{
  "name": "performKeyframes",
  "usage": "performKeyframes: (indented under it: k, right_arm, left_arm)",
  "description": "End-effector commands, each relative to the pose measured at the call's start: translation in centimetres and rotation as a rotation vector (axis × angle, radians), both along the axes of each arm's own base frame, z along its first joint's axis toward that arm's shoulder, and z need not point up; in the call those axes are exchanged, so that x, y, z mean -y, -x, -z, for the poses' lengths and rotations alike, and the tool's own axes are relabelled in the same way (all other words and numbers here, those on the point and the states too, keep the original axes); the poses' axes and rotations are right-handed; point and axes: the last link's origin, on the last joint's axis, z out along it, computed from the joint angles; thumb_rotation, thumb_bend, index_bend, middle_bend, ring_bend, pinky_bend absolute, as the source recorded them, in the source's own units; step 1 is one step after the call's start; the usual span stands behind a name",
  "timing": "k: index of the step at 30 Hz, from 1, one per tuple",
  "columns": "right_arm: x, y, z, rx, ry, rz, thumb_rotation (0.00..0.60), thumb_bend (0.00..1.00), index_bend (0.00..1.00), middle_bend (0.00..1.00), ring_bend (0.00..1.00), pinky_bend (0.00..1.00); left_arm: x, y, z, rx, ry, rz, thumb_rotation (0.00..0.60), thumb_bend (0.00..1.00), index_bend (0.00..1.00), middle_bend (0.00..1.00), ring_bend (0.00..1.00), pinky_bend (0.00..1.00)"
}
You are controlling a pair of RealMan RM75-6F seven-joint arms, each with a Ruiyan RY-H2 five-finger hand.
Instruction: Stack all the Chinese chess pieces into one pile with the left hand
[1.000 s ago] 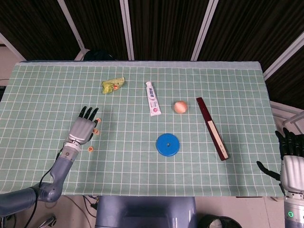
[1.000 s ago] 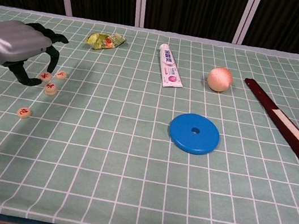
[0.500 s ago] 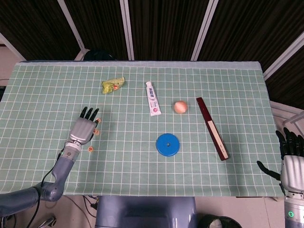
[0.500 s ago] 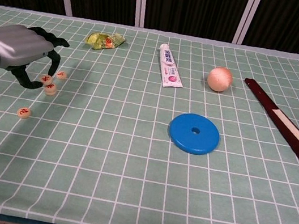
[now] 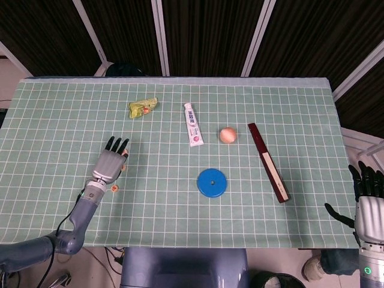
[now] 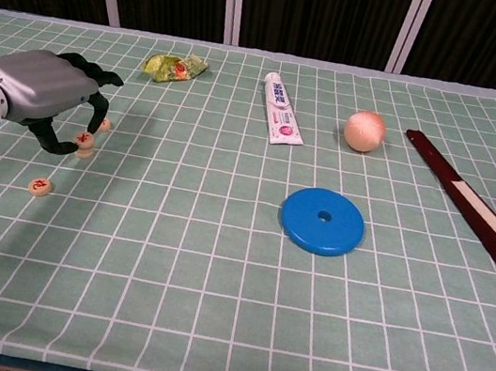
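Left hand point(image 6: 35, 91) with fingers point(image 6: 96, 113) pinching one chess piece point(image 6: 85, 136) above another piece point(image 6: 85, 151), third piece point(image 6: 39, 186) just nearer on green surface point(image 6: 215, 266), right hand point(image 5: 367, 201) fingers apart off the edge, snack packet point(image 6: 175, 66), toothpaste tube point(image 6: 282, 109), ball point(image 6: 365, 131), blue disc point(image 6: 322, 221) well apart.

Disc point(image 6: 322, 221) lies before tube point(image 6: 281, 109), ball point(image 6: 365, 131) to its right.
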Motion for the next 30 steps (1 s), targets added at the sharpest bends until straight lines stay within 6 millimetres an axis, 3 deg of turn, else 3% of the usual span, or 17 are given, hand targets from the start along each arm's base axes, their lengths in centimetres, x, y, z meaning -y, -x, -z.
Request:
performKeyframes:
  k: [1, 30]
  right_arm:
    - [0.00, 0.01, 0.01, 0.000, 0.000, 0.000, 0.600, 0.23, 0.10, 0.01, 0.00, 0.00]
    - [0.02, 0.02, 0.05, 0.000, 0.002, 0.004, 0.600, 0.23, 0.10, 0.01, 0.00, 0.00]
  left_arm:
    - [-0.02, 0.01, -0.03, 0.000, -0.003, -0.001, 0.600, 0.32, 0.48, 0.00, 0.00, 0.00]
    - [0.05, 0.20, -0.23, -0.029, -0.008, 0.005, 0.600, 0.31, 0.42, 0.00, 0.00, 0.00]
